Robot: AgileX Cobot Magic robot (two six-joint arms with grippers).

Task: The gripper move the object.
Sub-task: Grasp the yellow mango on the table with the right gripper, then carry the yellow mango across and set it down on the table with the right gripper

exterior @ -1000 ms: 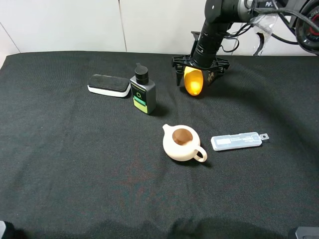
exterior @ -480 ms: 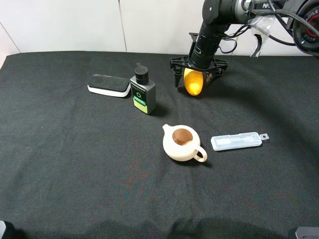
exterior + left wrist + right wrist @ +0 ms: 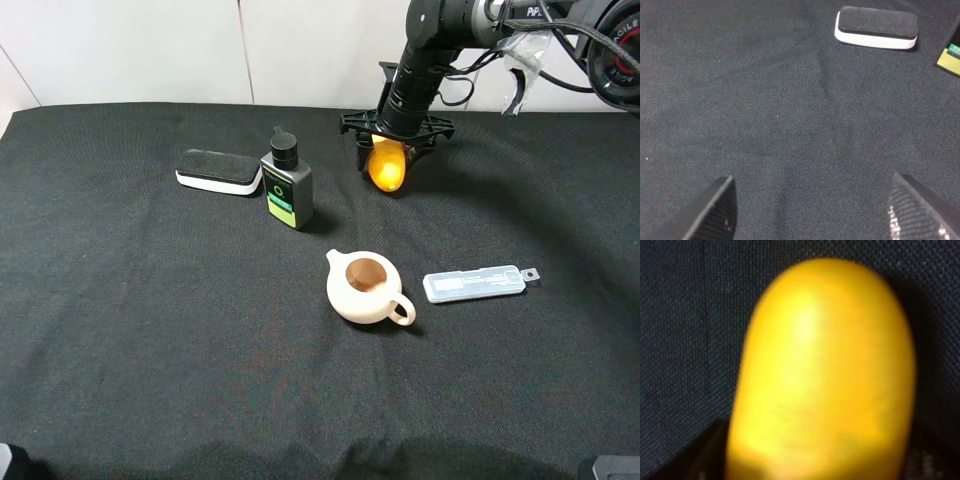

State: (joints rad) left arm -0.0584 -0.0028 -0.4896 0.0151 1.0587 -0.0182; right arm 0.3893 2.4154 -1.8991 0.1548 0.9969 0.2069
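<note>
The object, a glossy orange-yellow mango-like oval, lies on the black cloth at the back right of centre. My right gripper points down over it, its black fingers straddling the top of the object. In the right wrist view the object fills the picture, and dark fingers show only at the corners beside it, as the jaws close on its sides. My left gripper is open and empty above bare cloth; it is out of the exterior view.
A cream teapot stands mid-table with a clear plastic case to its right. A black bottle and a black-and-white eraser stand at the back left; the eraser also shows in the left wrist view.
My right gripper has been closing on the object. The object and the other things have not moved.
</note>
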